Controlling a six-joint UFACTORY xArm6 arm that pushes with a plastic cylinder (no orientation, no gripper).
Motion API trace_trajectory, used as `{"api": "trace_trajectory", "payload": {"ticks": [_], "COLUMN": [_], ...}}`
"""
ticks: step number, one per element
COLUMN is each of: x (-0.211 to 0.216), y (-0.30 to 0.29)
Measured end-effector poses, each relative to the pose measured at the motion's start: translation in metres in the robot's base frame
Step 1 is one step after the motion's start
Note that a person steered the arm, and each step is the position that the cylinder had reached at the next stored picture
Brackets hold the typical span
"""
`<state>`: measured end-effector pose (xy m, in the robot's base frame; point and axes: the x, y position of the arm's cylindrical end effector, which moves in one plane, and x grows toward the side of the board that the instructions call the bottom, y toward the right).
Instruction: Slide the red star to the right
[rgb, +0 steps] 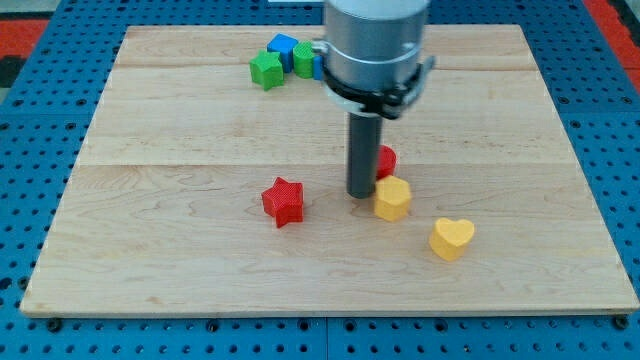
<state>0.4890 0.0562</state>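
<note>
The red star (283, 201) lies on the wooden board (180, 130), left of centre toward the view's bottom. My tip (361, 194) stands to the star's right, about a block's width away, not touching it. A yellow block (392, 198) sits right beside the tip on its right. A red block (386, 160) is partly hidden behind the rod.
A yellow heart (451, 238) lies at the lower right. At the view's top, a green block (266, 70), a blue block (284, 48) and another green block (304, 58) cluster together, with a blue piece partly hidden behind the arm's body.
</note>
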Motion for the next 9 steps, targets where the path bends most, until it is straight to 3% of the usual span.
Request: {"api": "trace_trajectory", "payload": {"ticks": [1, 3, 4, 5, 6, 7, 8, 9], "x": [-0.017, -0.062, -0.042, -0.017, -0.022, -0.04, -0.037, -0.002], "y": [-0.006, -0.185, -0.2, -0.163, -0.17, -0.253, -0.3, -0.193]}}
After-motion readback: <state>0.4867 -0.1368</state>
